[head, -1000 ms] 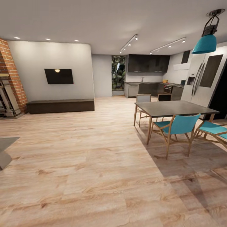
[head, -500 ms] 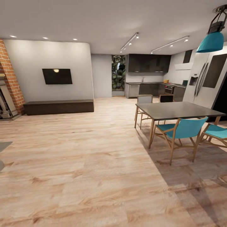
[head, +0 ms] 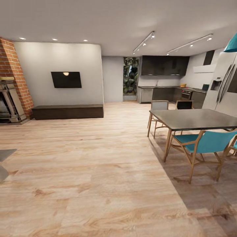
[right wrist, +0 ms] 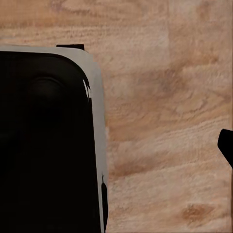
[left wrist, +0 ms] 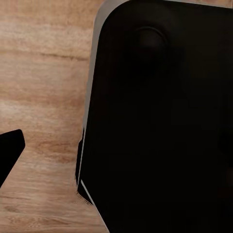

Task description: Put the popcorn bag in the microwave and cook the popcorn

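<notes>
The kitchen lies far off at the back right of the head view. Its grey countertop (head: 164,87) runs over dark cabinet fronts. A tiny yellow speck (head: 183,85) sits on it, too small to name. Near the counter's right end stands a small bluish box that may be the microwave (head: 205,87). The popcorn is out of view. In the left wrist view one dark fingertip (left wrist: 9,148) hangs over the wooden floor beside the robot's black body (left wrist: 160,126). The right wrist view likewise has one fingertip (right wrist: 226,144) beside the black body (right wrist: 43,145).
A dark dining table (head: 194,118) with turquoise chairs (head: 204,143) stands at the right, a steel fridge (head: 225,85) behind it. Wide wooden floor (head: 98,158) stretches ahead. A low dark bench (head: 67,112), wall TV (head: 66,80) and brick fireplace (head: 13,82) are at the left. A grey edge (head: 5,158) juts in.
The whole head view has shifted, so the camera has moved. The table, chairs and kitchen now sit further right and larger. The teal lamp has nearly slid out at the upper right.
</notes>
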